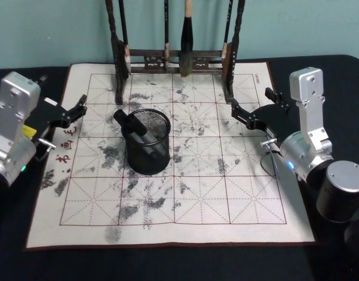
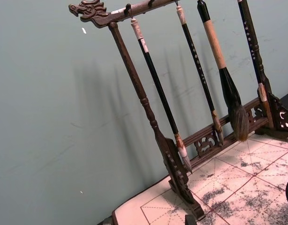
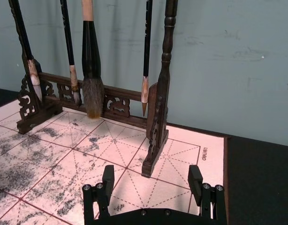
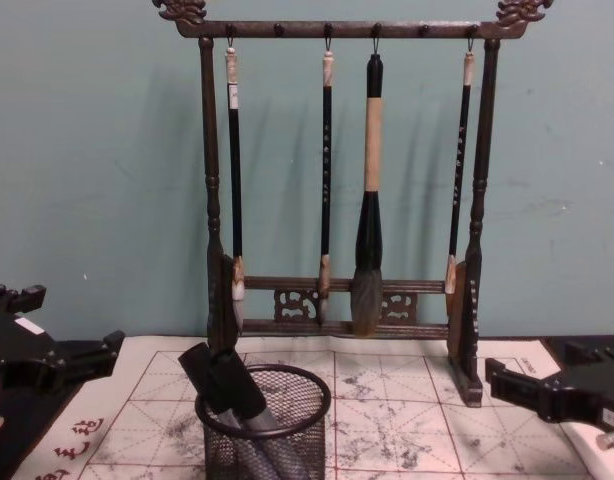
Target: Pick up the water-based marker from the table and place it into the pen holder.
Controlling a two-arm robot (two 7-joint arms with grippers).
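Black wire mesh holds the answer: the water-based marker already stands inside the pen holder, leaning against the rim on my left with its capped end poking up above it. The holder sits on the ink-stained practice mat, in front of the wooden brush rack.

My left hand hangs over the mat's left edge, fingers spread wide and holding nothing. My right hand is at the mat's right side near the rack's foot, its fingers likewise parted and empty, as my right wrist view confirms.

I judge the placing done and the retreat over. Both hands are well apart from the holder, so nothing is left to do: my arms stay at rest where they are, keeping clear of the rack's post on the right.
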